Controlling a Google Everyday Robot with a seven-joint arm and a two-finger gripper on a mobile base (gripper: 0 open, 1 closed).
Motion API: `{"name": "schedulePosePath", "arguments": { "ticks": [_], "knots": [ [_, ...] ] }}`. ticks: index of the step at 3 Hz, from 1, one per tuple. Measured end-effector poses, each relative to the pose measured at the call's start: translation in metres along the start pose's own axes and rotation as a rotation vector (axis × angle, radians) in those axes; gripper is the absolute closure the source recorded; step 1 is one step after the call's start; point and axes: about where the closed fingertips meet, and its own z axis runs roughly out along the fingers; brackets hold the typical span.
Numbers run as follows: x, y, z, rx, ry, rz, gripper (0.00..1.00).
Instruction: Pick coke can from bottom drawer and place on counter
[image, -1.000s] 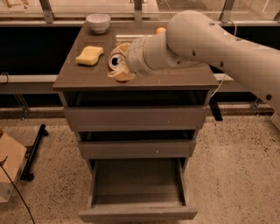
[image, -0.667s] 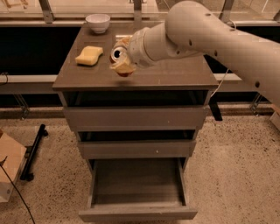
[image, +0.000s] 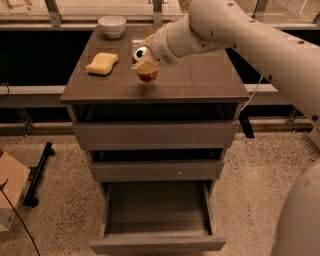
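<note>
we see a glossy brown counter (image: 200, 80) over speckled floor (image: 260, 200), yellow sponge (image: 102, 63) and white bowl (image: 112, 25) on top. bottom drawer (image: 157, 244) sits open. claw (image: 145, 65) is clamped on the tilted coke can (image: 148, 76), low over the counter.

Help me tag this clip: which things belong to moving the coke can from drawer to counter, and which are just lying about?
Job: coke can, gripped by the hand over the counter; bottom drawer, pulled open.
Lying about: yellow sponge and white bowl on the counter; cardboard box at far left.
</note>
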Motion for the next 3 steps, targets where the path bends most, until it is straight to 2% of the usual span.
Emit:
{"name": "schedulePosePath", "arguments": {
  "ticks": [1, 3],
  "knots": [
    [0.017, -0.015, 0.01, -0.025, 0.022, 0.052, 0.82],
    [0.045, -0.037, 0.024, -0.044, 0.051, 0.143, 0.36]
  ]
}}
